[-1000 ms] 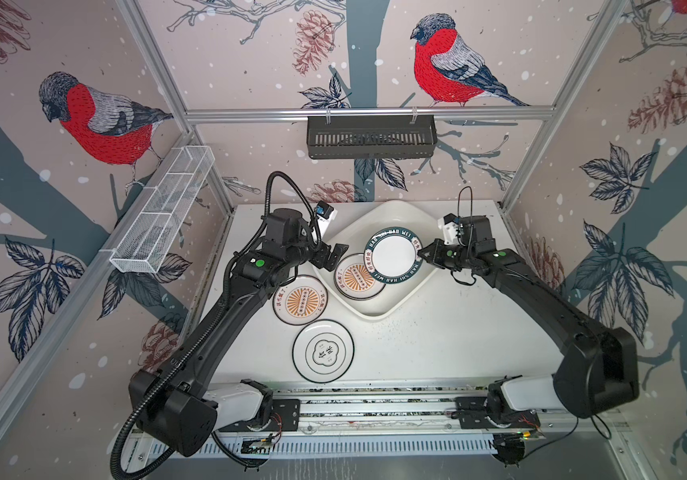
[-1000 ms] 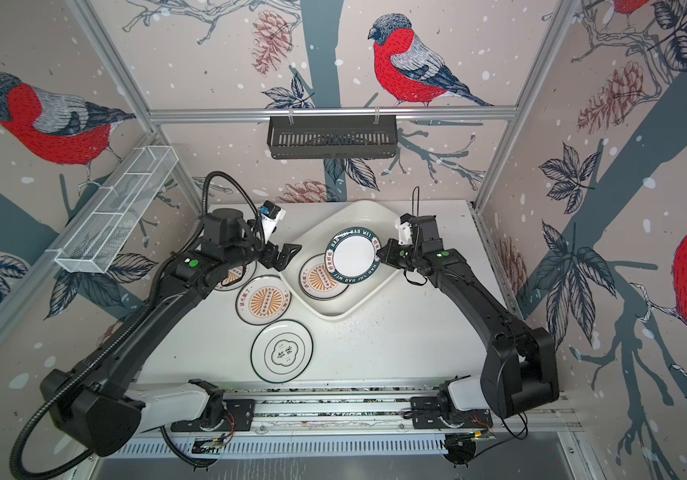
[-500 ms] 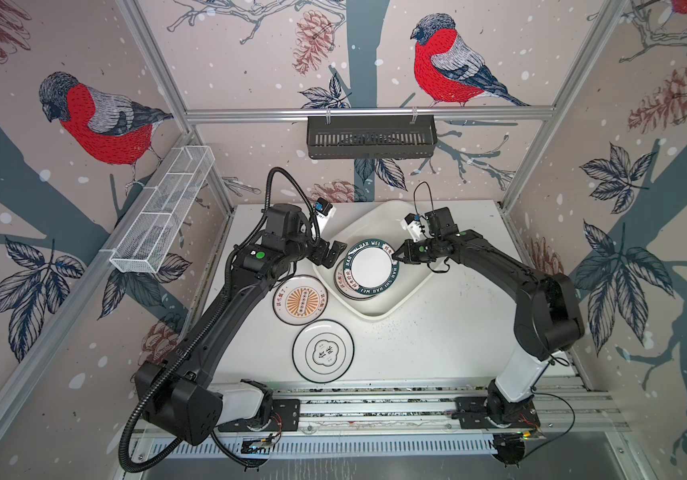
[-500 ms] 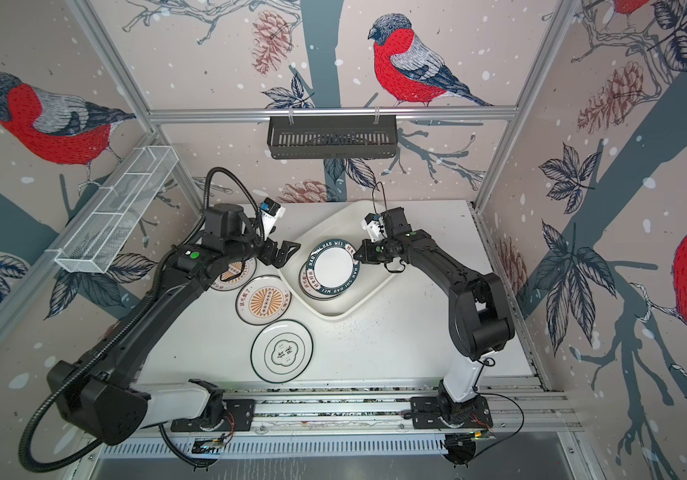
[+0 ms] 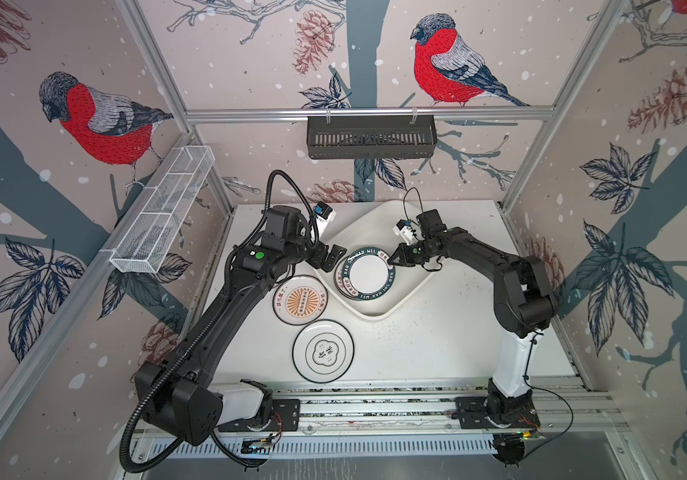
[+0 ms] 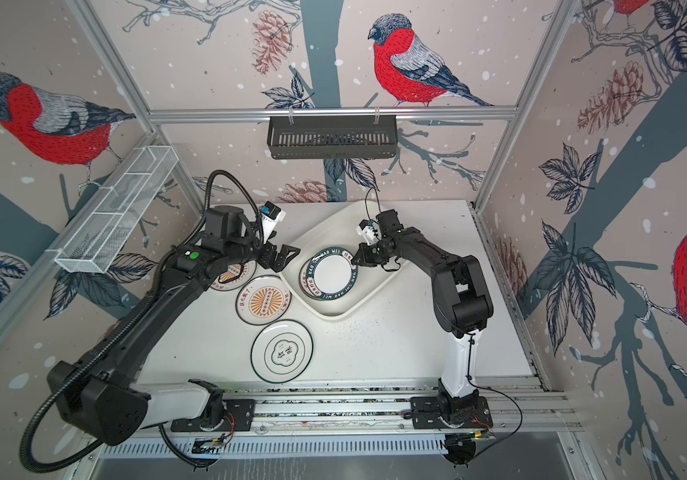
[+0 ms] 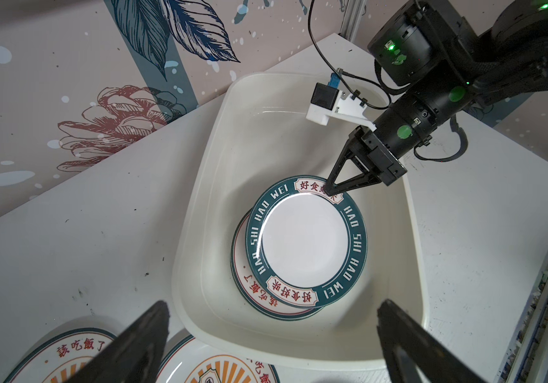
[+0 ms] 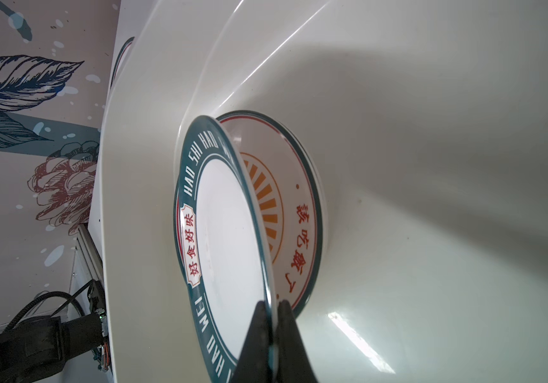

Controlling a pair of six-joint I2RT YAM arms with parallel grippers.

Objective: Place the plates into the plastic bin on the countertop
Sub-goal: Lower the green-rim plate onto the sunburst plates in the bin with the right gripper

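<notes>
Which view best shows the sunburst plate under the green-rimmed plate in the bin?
The right wrist view: the green-rimmed plate is tilted up, so the sunburst plate shows rays and red lettering. The left wrist view shows only its rim crescent; both top views, a thin edge.

Two black jointed arms fill a top view. The left arm (image 5: 225, 307), at frame left, trails a ribbed black conduit (image 5: 268, 193). The right arm (image 5: 479, 253), at frame right, rises from a white base link (image 5: 512, 365) bolted to a black mounting plate (image 5: 474, 405). A round green marker (image 5: 258, 255) dots the left arm. The left wrist view shows the right gripper (image 7: 330, 191) at upper right, with skeletal black triangular fingers (image 7: 362, 180) below a white bracket (image 7: 342, 109) and a black camera cube (image 7: 322, 96).
</notes>
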